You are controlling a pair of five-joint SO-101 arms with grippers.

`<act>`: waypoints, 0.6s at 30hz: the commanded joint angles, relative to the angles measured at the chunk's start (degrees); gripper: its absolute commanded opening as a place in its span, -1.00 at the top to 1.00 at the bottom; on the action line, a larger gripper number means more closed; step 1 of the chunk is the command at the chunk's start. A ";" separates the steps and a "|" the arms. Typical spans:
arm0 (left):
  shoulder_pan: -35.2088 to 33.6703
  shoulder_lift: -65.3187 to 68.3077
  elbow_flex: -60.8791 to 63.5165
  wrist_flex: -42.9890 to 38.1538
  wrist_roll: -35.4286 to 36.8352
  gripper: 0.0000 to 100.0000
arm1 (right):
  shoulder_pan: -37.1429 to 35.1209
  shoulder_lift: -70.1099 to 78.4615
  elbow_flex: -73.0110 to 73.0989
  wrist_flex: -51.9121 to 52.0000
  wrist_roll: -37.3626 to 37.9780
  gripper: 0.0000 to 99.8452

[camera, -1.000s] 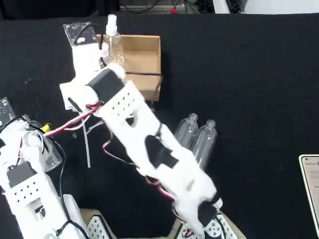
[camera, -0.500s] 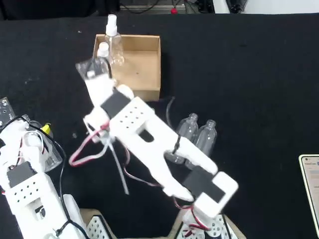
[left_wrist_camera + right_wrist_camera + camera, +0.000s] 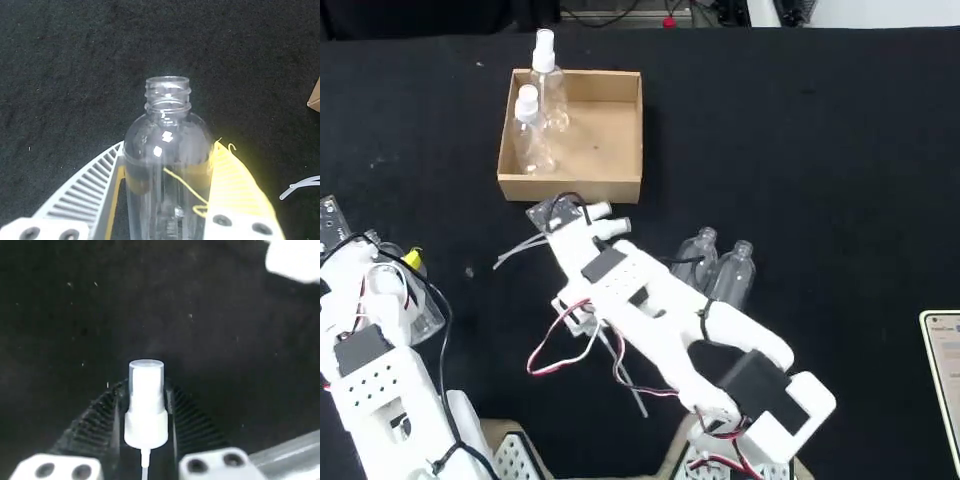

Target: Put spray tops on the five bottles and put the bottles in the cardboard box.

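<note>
The left gripper (image 3: 169, 147) is clamped round a clear open-necked plastic bottle (image 3: 167, 95); the right gripper (image 3: 145, 396) pinches a white spray top (image 3: 146, 374). In the brown cardboard box (image 3: 570, 187), seemingly two capped clear bottles (image 3: 534, 135) stand.

I look down on a table covered by a black cloth (image 3: 820, 150), matte and flecked with pale lint. Past its far edge I make out dark cables (image 3: 610, 14), a small red object (image 3: 668, 20) among them, and a pale surface (image 3: 880, 12) in the corner. A flat white-rimmed panel (image 3: 942, 370) lies at the cloth's edge on the right arm's side
</note>
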State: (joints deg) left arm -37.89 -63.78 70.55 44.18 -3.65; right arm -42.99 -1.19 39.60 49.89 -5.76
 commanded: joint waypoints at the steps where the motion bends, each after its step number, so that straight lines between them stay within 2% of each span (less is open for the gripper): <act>1: 0.13 -0.97 -1.98 -1.23 0.44 0.56 | 0.97 -2.42 0.66 -1.76 1.41 0.73; 3: 0.13 -0.97 -1.98 -1.23 0.44 0.56 | 0.97 -2.51 0.04 0.97 1.49 0.65; 11: 0.13 -0.97 -2.07 -1.23 0.44 0.56 | 0.79 -2.42 -14.37 22.42 1.32 0.64; 18: 0.13 -0.97 -1.98 -1.23 0.44 0.56 | -0.79 -0.57 -11.21 19.60 1.58 0.64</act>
State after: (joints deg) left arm -37.89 -63.78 70.55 44.18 -3.65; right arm -42.73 -1.27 28.09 71.43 -4.62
